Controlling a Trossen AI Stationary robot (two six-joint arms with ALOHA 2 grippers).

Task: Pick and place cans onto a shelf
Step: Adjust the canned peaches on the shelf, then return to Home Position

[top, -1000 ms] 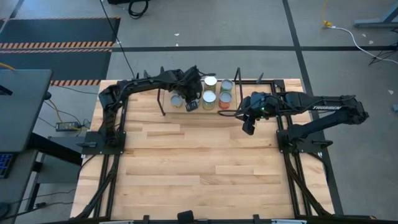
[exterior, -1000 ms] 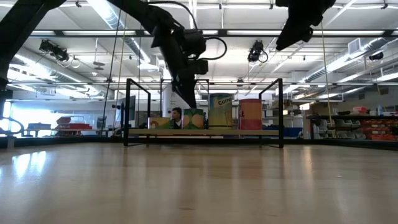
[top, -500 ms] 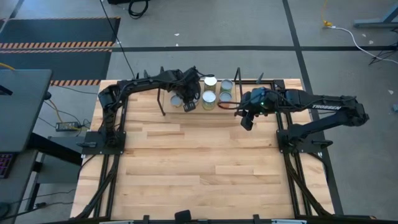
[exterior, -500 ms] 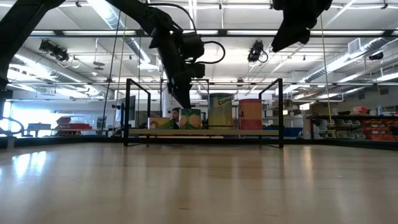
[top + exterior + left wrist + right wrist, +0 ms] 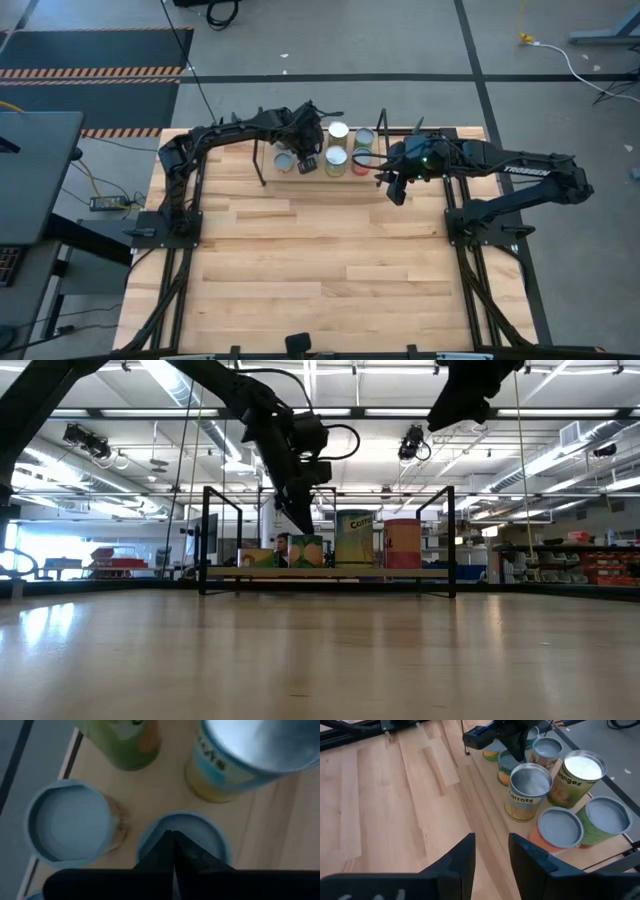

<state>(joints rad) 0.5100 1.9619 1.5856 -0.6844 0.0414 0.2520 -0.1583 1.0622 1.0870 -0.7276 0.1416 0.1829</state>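
- the shelf [image 5: 262, 172] stood at the far edge of the table [image 5: 320, 260], and every can in view was on it
- the high view showed a cluster there: a short can [image 5: 284, 161] on the left, a taller can [image 5: 336, 160] and others toward the right
- the left gripper [image 5: 306, 162] hung over the cluster with its fingers [image 5: 172, 851] pressed together, holding nothing
- the left wrist view looked straight down on a lid [image 5: 183, 836] just under the fingertips, with a second lid [image 5: 68, 822] beside it
- the right gripper [image 5: 394, 189] hovered above bare table just off the shelf's right end; its fingers [image 5: 462, 857] were a little apart and held no can
- the orange-red can [image 5: 526, 790] stood nearest it at the shelf's front edge
- no can lay loose on the table, so placing looked done or nearly so
- judged next: lift the left gripper straight up, clear of the lids, without knocking the tall cans beside it
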